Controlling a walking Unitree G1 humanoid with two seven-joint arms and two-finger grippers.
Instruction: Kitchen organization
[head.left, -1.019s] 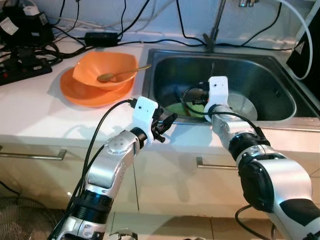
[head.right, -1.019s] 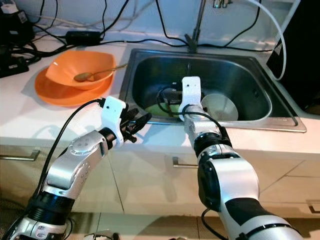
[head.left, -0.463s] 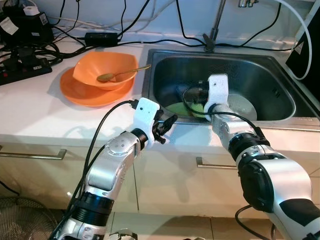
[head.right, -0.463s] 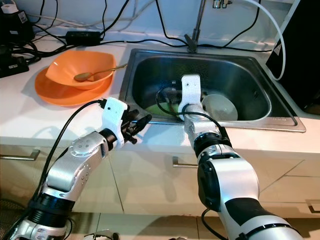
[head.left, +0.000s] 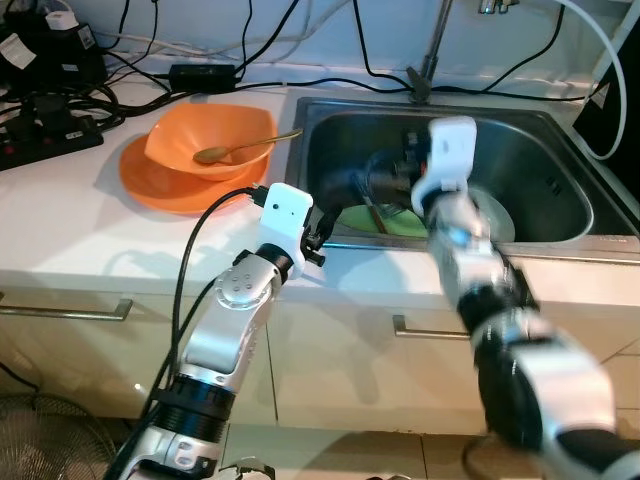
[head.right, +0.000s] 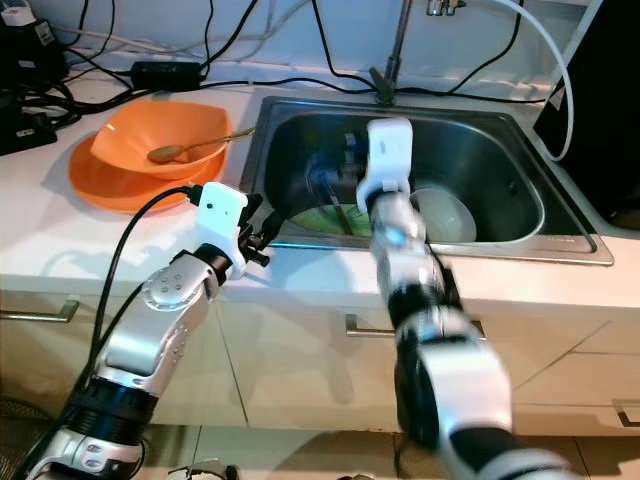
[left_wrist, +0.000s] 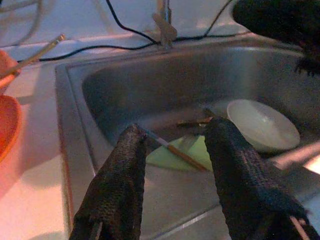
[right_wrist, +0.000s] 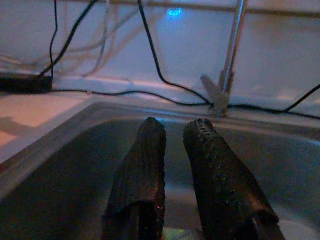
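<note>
Sitting at about two o'clock in the head views, the steel sink is holding a white bowl, a green plate and brown chopsticks lying across that plate. At ten o'clock on the white surface, an orange bowl is resting on an orange plate, with a gold spoon lying in the bowl, its handle sticking out over the rim toward two o'clock.

The left gripper is hovering over the front left corner of the sink, its fingers spread apart and holding nothing. The right gripper is hanging above the middle of the basin, its fingers standing close together with a narrow gap and nothing between them; its arm is looking blurred in the head views.

The left wrist view is showing the dishes on the sink floor clearly, chopsticks included, between the two fingers. The right wrist view is looking instead toward the back wall, taking in the faucet stem and black cables along the surface.
</note>
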